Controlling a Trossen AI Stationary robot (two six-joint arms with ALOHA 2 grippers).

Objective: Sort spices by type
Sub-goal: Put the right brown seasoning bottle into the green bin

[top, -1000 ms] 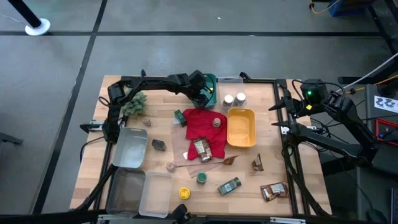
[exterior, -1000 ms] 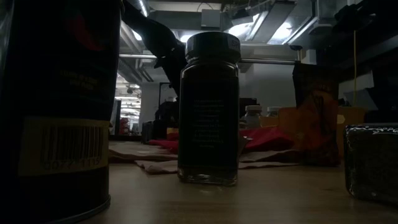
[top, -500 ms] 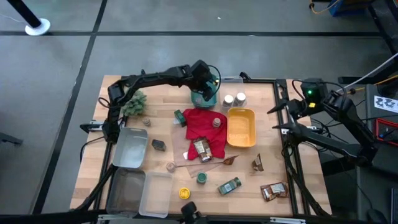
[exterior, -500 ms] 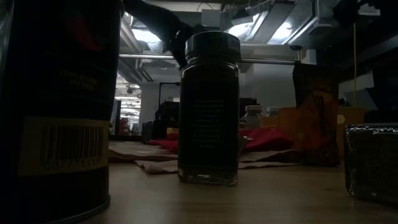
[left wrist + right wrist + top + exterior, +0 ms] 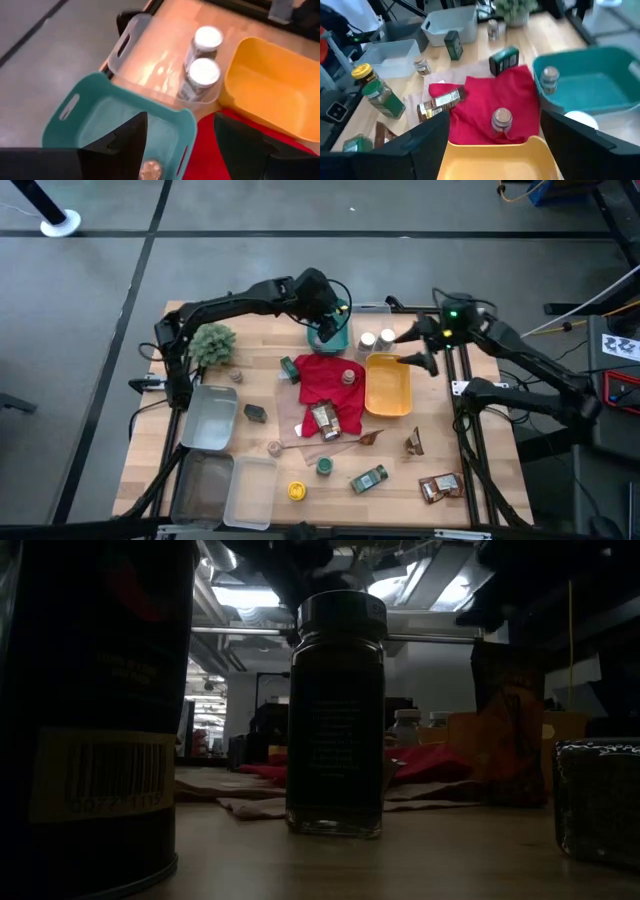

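My left gripper (image 5: 325, 315) hangs open above the teal bin (image 5: 100, 107), where a tan-lidded jar (image 5: 150, 171) stands on the floor. Two white-lidded jars (image 5: 202, 75) stand in the clear bin (image 5: 375, 315) beside it. My right gripper (image 5: 410, 352) is open over the far right corner of the yellow bin (image 5: 388, 385), with nothing between its fingers. A tan-lidded jar (image 5: 501, 119) and a brown packet (image 5: 437, 104) lie on the red cloth (image 5: 325, 385). More jars, tins and packets are scattered over the near half of the table.
A grey bin (image 5: 208, 417) and two clear bins (image 5: 225, 488) sit at the near left, and a bushy plant (image 5: 213, 345) at the far left. A green tin (image 5: 504, 59) lies at the cloth's edge. In the low view a jar (image 5: 335, 710) stands close.
My left gripper has risen from low in the teal bin to well above it, still open. My right arm has swung from the table's right edge toward the middle, and its open gripper now stands over the yellow bin's far right corner.
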